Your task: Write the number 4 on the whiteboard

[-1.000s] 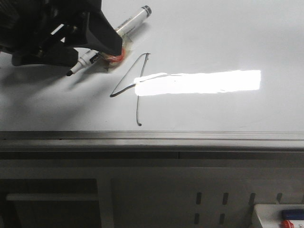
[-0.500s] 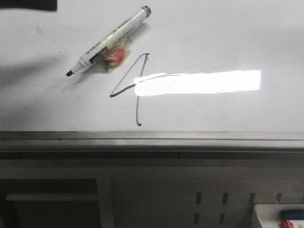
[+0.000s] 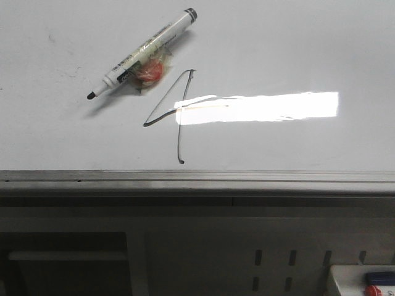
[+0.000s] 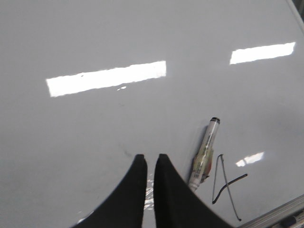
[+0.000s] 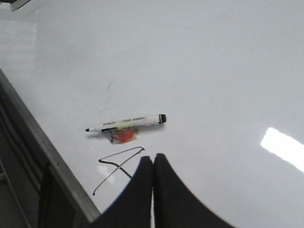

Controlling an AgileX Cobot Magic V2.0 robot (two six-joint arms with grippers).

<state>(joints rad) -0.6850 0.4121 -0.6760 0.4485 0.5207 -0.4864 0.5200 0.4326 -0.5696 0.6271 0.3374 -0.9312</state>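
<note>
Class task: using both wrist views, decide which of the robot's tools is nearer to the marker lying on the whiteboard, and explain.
Left, by a small margin. The left tool sits beside the marker, lifted off the whiteboard. The right tool has the number 4 between it and the marker.

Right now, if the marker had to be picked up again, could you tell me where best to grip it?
Grip the marker mid-barrel, just tailward of the orange lump taped to it, coming straight down with the pincer closing across its width. It lies flat and diagonal on the whiteboard, uncapped tip nearest the front rail.
</note>
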